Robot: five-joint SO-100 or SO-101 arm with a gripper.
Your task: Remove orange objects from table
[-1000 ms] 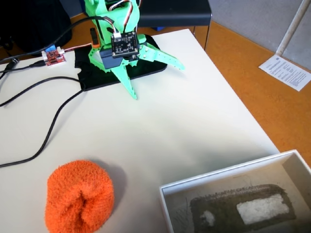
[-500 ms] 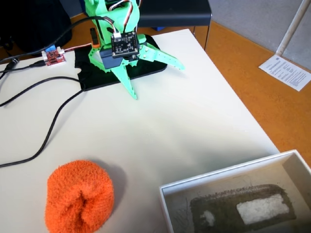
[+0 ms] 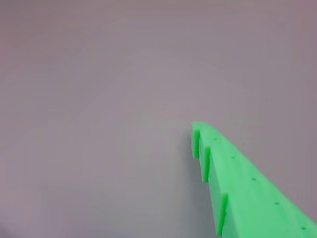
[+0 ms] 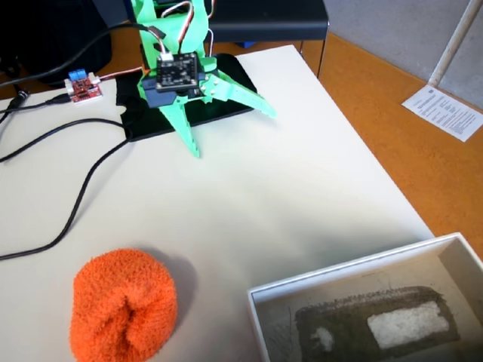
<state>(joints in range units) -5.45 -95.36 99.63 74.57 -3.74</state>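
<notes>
Hovering w/ fingers spread wide, green tool [image 4: 230, 132] grips nothing. Orange terry-cloth ball [image 4: 123, 306] sits near front-left edge of cream counter [image 4: 302, 188] in fixed view, well apart from tool; open counter between. White box [image 4: 260, 317] at front-right corner. Paper sheet [image 4: 450, 111] on floor: print too small to read.

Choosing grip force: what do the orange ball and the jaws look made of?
Orange ball: soft, fuzzy terry-like cloth, with looped pile and a fold in the middle. Gripper jaws: rigid bright-green plastic, matte, probably 3D-printed, spread open.
</notes>
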